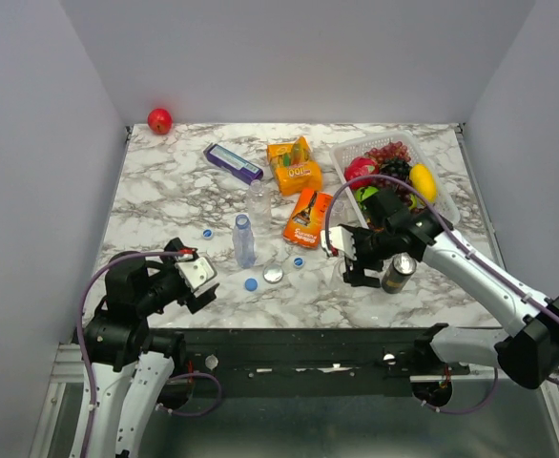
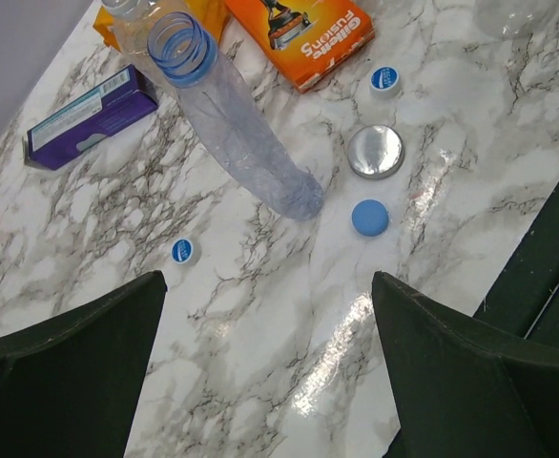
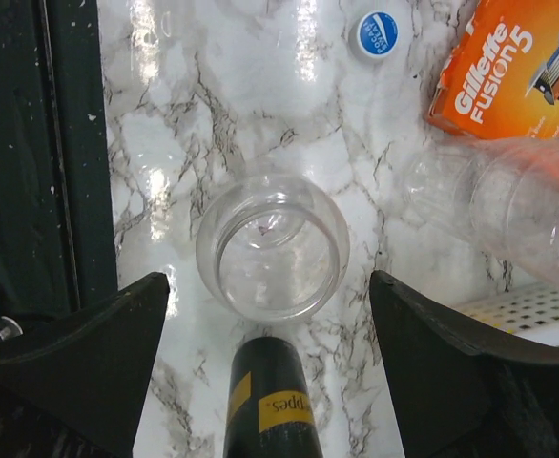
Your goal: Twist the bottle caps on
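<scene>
Marble-patterned tabletop (image 1: 165,191) sits between plain grey walls (image 1: 299,57). We see the left gripper (image 2: 268,277) and right gripper (image 3: 268,277) both spread wide, grasping nothing.

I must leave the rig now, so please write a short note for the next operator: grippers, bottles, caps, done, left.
Left gripper: open, empty, over bare table, caps just ahead of it.
Right gripper: open, one finger on each side of an upright open bottle, not touching it.
Two more bottles stand mid-table: one with a blue neck ring, one plain.
Four caps lie loose on the table.
Done: nothing; no bottle shows a cap.
Left: screw a cap on each.
</scene>
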